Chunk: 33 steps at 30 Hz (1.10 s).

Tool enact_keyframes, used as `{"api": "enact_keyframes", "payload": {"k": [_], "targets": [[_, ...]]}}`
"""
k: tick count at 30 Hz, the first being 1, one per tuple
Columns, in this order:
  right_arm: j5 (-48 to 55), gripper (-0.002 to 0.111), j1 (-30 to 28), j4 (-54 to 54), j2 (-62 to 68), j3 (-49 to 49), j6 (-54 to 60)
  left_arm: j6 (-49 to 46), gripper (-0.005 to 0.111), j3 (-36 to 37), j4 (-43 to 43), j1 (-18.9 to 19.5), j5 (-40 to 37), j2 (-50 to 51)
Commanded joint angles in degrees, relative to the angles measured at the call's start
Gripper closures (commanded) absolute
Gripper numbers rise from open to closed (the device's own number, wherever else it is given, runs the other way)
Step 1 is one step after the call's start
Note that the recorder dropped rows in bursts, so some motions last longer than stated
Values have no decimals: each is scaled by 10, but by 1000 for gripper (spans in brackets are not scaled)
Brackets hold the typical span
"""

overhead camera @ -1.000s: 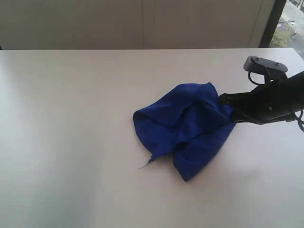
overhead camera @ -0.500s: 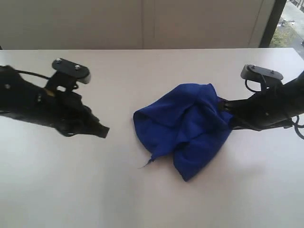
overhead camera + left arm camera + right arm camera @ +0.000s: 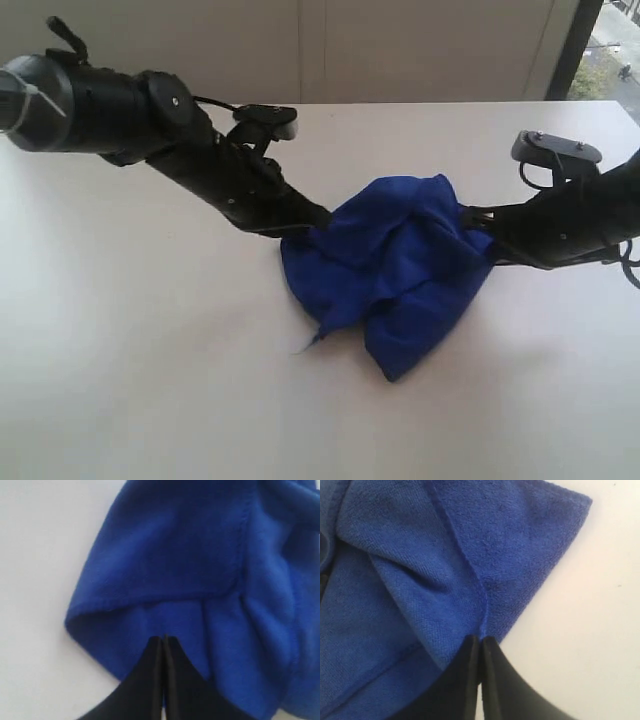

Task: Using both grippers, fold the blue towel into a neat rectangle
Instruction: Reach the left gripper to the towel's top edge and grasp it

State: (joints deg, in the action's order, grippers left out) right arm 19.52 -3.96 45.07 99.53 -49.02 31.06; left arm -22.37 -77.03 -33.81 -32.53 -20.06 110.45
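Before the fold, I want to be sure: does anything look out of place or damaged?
The blue towel lies crumpled in a heap, and a loose thread sticks out from one corner. Nothing else stands out.

Exterior cam sits up high, tilted down over the table point(image 3: 120, 400), wall point(image 3: 300, 50) at 12 o'clock, mid range. Wrist cams are super close: the left gripper point(image 3: 318, 222) one faces roughly 4 o'clock, the right gripper point(image 3: 470, 225) one 9 o'clock. All three share the blue towel point(image 3: 400, 260).
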Motion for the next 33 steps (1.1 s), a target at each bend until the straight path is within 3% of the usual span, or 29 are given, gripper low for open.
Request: {"api": "enact_keyframes", "payload": {"k": [1, 8, 15, 18, 33], "targets": [[-6, 108, 1, 1, 0, 3, 1, -81, 107, -53, -100, -22, -44, 42], [0, 108, 1, -1, 0, 3, 1, -86, 105, -67, -136, -55, 24, 77], [-2, 108, 1, -1, 0, 3, 1, -89, 68, -67, -155, -56, 25, 83], [-2, 108, 1, -1, 0, 3, 1, -89, 60, -67, -159, -61, 40, 83], [1, 108, 1, -1, 0, 3, 2, -95, 60, -71, -163, -78, 144, 122]]}}
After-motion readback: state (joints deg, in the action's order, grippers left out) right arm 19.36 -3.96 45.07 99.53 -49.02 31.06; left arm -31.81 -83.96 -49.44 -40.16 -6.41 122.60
